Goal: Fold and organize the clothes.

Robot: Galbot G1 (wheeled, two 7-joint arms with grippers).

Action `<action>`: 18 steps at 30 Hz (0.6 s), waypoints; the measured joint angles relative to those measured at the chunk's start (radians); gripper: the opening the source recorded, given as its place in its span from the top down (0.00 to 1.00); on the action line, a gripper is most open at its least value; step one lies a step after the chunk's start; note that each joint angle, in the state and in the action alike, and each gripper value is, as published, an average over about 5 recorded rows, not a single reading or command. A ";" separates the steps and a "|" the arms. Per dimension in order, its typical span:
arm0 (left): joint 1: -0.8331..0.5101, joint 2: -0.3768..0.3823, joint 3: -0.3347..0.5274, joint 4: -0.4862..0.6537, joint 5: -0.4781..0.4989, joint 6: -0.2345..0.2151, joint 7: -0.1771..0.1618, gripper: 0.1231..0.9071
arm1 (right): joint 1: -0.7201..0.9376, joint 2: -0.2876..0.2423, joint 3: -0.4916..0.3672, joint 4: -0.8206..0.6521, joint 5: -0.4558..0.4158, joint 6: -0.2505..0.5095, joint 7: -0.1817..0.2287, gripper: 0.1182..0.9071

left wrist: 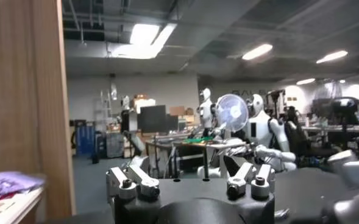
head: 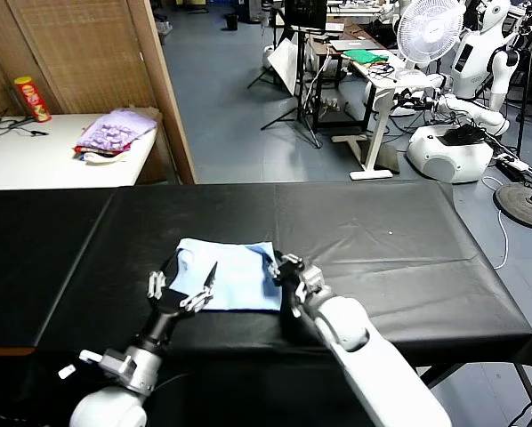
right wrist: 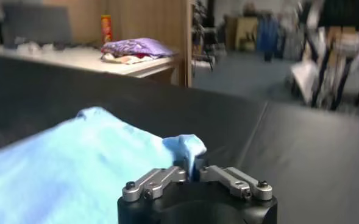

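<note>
T-shirt (head: 235, 276) lies folded on our black table (head: 382, 240); right gripper (head: 284, 271) pinches its corner, left gripper (head: 181, 285) hangs released, partly covering cloth.

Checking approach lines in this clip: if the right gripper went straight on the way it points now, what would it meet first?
The right gripper already has the raised corner of the pale blue T-shirt between its fingers, so it would meet that fabric first. Beyond it probably only the black tablecloth; depth is unclear.

My table (head: 382, 258) carries a black cover. The sky-blue T-shirt (head: 235, 276) lies folded flat directly on it, near the front edge, left of centre.
</note>
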 joint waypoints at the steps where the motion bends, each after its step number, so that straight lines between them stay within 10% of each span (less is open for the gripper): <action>1: -0.001 0.000 -0.001 0.005 -0.010 0.009 -0.010 0.14 | -0.008 -0.017 0.006 0.008 -0.021 0.020 -0.011 0.63; 9: 0.013 0.016 -0.011 0.013 -0.085 0.051 -0.081 0.14 | -0.173 -0.160 0.105 0.152 -0.037 0.135 0.026 0.17; 18: 0.111 0.043 -0.064 -0.006 -0.116 0.061 -0.115 0.14 | -0.453 -0.176 0.277 0.359 0.012 0.185 0.132 0.14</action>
